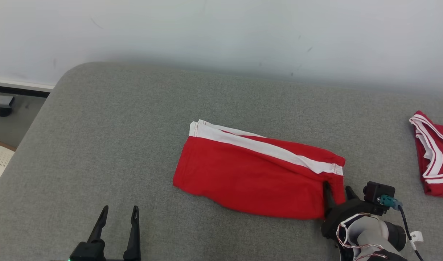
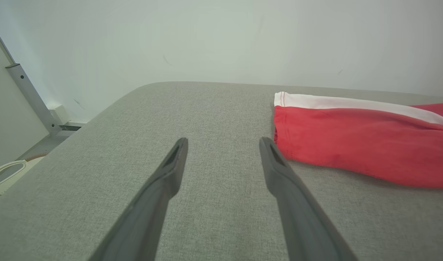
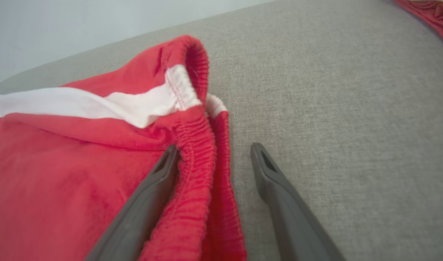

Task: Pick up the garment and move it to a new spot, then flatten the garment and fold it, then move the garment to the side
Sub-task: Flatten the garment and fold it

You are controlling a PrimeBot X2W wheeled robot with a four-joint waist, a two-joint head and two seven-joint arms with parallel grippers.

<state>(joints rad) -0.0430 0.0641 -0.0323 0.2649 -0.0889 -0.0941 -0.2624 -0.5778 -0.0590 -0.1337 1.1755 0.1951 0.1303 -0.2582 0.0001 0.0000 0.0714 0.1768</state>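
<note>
The garment (image 1: 254, 172) is a pair of red shorts with a white side stripe, lying folded in the middle of the grey cushion. My right gripper (image 1: 338, 189) stands open at its right end. In the right wrist view the right gripper (image 3: 214, 149) straddles the elastic waistband (image 3: 199, 152): one finger rests on the red cloth, the other on bare cushion. My left gripper (image 1: 119, 211) is open near the front edge, left of the garment. The left wrist view shows the left gripper (image 2: 223, 142) with nothing between its fingers and the garment (image 2: 359, 141) just to its right.
A second red and white garment (image 1: 433, 154) lies at the cushion's right edge, also seen as the red cloth (image 3: 433, 14) in the right wrist view. The grey cushion (image 1: 116, 127) ends at a pale wall behind. Floor and a pale basket (image 2: 3, 175) lie to the left.
</note>
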